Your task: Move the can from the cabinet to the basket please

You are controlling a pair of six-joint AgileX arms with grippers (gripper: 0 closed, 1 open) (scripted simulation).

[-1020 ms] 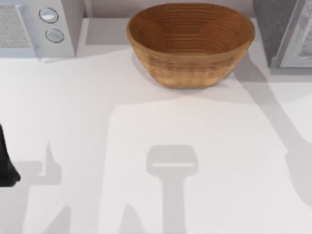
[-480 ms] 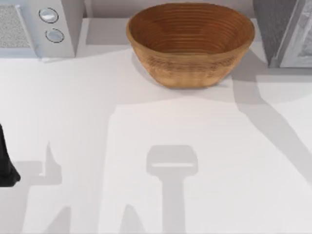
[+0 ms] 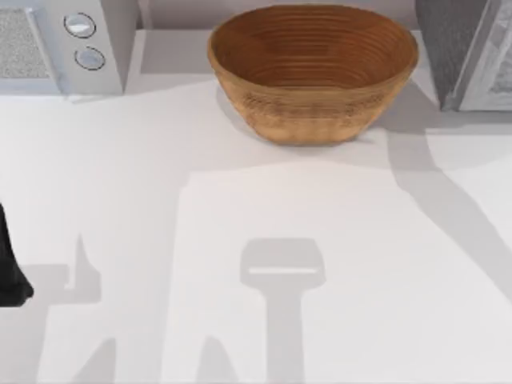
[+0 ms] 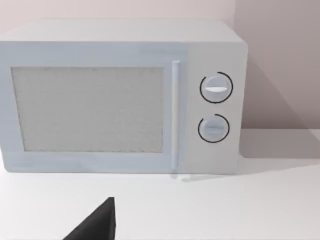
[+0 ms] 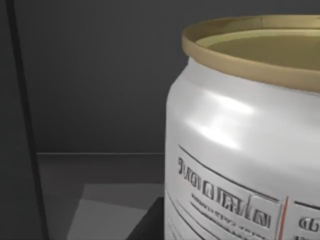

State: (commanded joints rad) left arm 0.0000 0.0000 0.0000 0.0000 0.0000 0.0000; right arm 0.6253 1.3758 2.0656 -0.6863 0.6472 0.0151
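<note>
The can fills the right wrist view at close range: silver-white, gold rim, fine print on its side. It stands upright inside the dark cabinet, and my right gripper is right beside it, seen as a dark edge low in that view. From above, the cabinet is the dark grey speckled box at the back right, cut off by the picture's edge. The brown woven basket stands at the back centre with nothing in it. My left gripper stays parked at the table's left edge.
A light-grey microwave with two round knobs stands at the back left, and the left wrist view faces its door. The white tabletop in front of the basket carries only arm shadows.
The right arm's shadow on the table's right side has thinned and slid toward the cabinet. The basket and the left arm have not moved.
</note>
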